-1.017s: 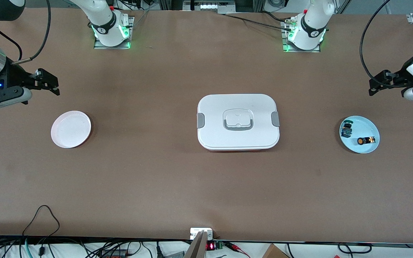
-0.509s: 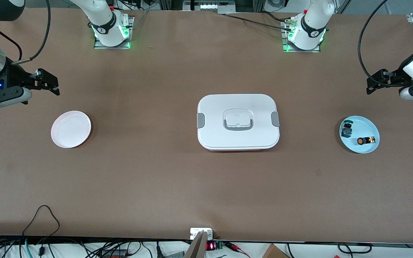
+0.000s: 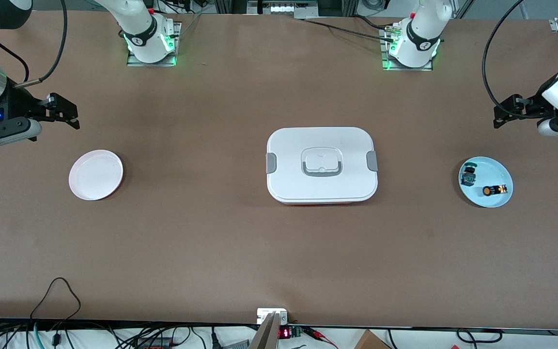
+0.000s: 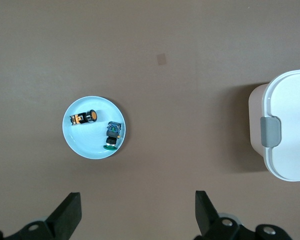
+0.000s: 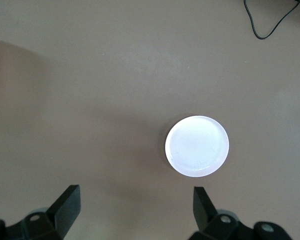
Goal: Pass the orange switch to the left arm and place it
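Both jaws stand spread and empty: the left gripper [image 3: 502, 114] hangs over bare worktop [image 3: 211, 242] near the blue plate [image 3: 497, 167] holding the orange switch [image 3: 494, 190]; the right gripper [image 3: 68, 114] near the white plate [image 3: 96, 174]. The box [image 3: 321, 165] sits between the plates.

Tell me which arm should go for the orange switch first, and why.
Left. The left gripper, open, hangs over the table near the blue plate that holds the orange switch. The right gripper, also open, is at the other end near the white plate, with the box in between.
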